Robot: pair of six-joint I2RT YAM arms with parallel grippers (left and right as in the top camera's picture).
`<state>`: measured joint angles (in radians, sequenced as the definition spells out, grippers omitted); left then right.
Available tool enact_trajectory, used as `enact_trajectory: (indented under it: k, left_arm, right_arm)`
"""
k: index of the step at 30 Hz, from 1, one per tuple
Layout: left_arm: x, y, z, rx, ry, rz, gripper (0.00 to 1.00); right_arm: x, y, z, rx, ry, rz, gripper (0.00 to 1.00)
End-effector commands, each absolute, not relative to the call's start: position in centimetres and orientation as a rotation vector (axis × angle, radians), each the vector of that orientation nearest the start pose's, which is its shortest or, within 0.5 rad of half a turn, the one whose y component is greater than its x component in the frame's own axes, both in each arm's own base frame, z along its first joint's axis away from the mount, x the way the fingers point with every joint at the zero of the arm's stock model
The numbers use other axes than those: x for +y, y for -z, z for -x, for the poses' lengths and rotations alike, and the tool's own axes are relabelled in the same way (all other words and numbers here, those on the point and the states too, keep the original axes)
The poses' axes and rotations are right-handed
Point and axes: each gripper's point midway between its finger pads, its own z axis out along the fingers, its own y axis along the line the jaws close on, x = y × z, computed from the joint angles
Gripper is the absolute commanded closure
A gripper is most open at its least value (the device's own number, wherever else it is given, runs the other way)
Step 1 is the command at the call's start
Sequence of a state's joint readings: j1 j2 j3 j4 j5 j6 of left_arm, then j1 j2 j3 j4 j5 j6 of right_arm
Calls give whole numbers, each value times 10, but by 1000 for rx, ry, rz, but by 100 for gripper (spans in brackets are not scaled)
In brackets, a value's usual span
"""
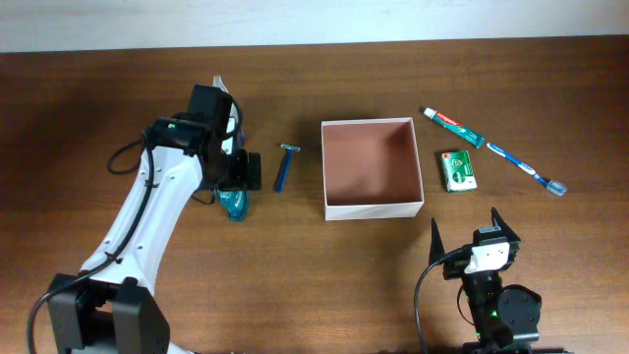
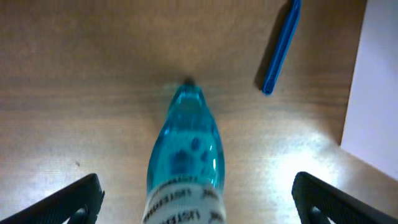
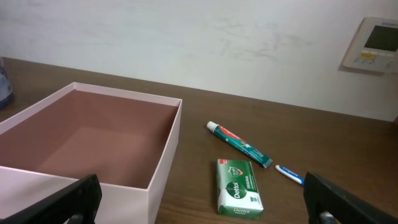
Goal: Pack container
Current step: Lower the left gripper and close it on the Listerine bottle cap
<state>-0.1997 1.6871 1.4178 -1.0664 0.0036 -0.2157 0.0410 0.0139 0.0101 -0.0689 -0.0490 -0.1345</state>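
Brown tabletop (image 1: 295, 275), container (image 1: 371, 167) between left gripper (image 2: 198, 199) and right gripper (image 3: 211, 202), both jaws wide apart.

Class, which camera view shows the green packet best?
The right wrist view: the green packet is close, its label readable. Overhead shows it small, beside the container. The left wrist view misses it.

Mid-table: container (image 1: 373, 208). Left of it, a little apart: razor (image 1: 284, 169), lying lengthwise near to far. Further left and slightly nearer: bottle (image 1: 235, 205), standing upright. Right of container, just beside its right wall: packet (image 1: 458, 170). Behind packet, farther back: toothpaste tube (image 1: 453, 127), slanted. Right of packet: toothbrush (image 1: 527, 168), slanted, far end near tube's right end.
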Motion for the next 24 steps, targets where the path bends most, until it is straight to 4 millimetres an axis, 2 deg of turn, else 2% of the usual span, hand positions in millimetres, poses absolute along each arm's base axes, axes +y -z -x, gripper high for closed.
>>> enact_trajectory:
  k: [1,10,18,24]
  left_arm:
    - [-73,-127,-360,2907,83,-11,1]
    - [-73,-107,-360,2964,68,-14,1]
    - [-73,-107,-361,2960,69,-14,1]
    - [-73,-107,-362,2956,70,-14,24]
  right_arm:
    - [19,-157,-245,1634,31,182,1]
    - [19,-157,-245,1634,31,182,1]
    - [19,-157,-245,1634,31,182,1]
    - [19,-157,-245,1634,31,182,1]
